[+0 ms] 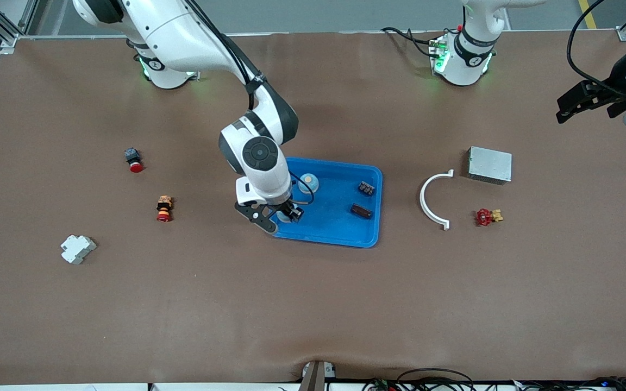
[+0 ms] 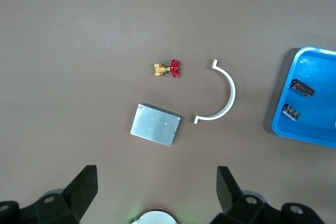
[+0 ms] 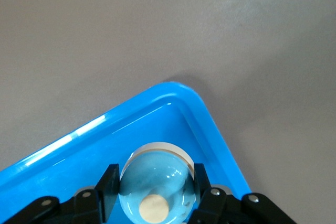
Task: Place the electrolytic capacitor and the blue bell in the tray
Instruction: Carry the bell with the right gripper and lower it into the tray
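Note:
The bright blue tray (image 1: 335, 222) lies mid-table. My right gripper (image 1: 287, 215) is above the tray's corner nearest the right arm's end and the front camera. Its fingers (image 3: 107, 190) press both sides of a light blue bell (image 3: 157, 184) with a beige knob. A second light blue bell (image 1: 308, 183) sits in the tray, farther from the camera. A dark cylindrical capacitor (image 1: 361, 210) and a small dark component (image 1: 366, 188) lie at the tray's other end, and both show in the left wrist view (image 2: 303, 87). My left gripper (image 1: 584, 103) is open, empty and raised over the left arm's end.
A grey metal box (image 1: 489, 164), a white curved bracket (image 1: 432, 200) and a red-handled brass valve (image 1: 487, 216) lie toward the left arm's end. Two red-button switches (image 1: 133, 159) (image 1: 164, 208) and a white block (image 1: 77, 248) lie toward the right arm's end.

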Tool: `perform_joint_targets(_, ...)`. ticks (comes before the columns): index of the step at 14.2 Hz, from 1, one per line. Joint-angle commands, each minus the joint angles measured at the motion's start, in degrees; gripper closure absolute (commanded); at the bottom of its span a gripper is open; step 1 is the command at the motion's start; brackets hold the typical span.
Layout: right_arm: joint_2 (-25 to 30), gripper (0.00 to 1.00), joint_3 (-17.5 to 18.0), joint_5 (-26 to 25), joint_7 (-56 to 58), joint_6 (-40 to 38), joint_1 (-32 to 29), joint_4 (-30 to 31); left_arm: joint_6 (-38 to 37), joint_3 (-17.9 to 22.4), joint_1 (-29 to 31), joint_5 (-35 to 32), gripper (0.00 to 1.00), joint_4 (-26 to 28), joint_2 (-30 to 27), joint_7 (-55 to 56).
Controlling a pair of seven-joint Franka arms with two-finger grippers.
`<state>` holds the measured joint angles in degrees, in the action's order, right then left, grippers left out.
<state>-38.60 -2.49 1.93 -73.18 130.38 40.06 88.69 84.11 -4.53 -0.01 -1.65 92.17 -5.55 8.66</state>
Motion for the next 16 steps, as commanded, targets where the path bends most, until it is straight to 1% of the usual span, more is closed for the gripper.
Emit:
perform_joint_targets(1,-1.6,1.0,-0.7,-1.1,-3.7,-0.6,1.8,-2.0,1.1,-0.3,-0.3,0.2,0.0,0.3,0.0,-0.8)
perform_joint_targets(4,-3.8,1.0,-0.7,-1.1,-4.7,-0.3,2.5,-3.7,1.1,-1.2,-0.2,0.2,0.0,0.3,0.3,-0.7)
perform_joint_targets(16,-7.7,1.0,-0.7,-1.1,-7.8,5.9,3.6,-3.7,0.6,-1.4,-0.2,0.2,0.0,0.4,0.1,-0.2)
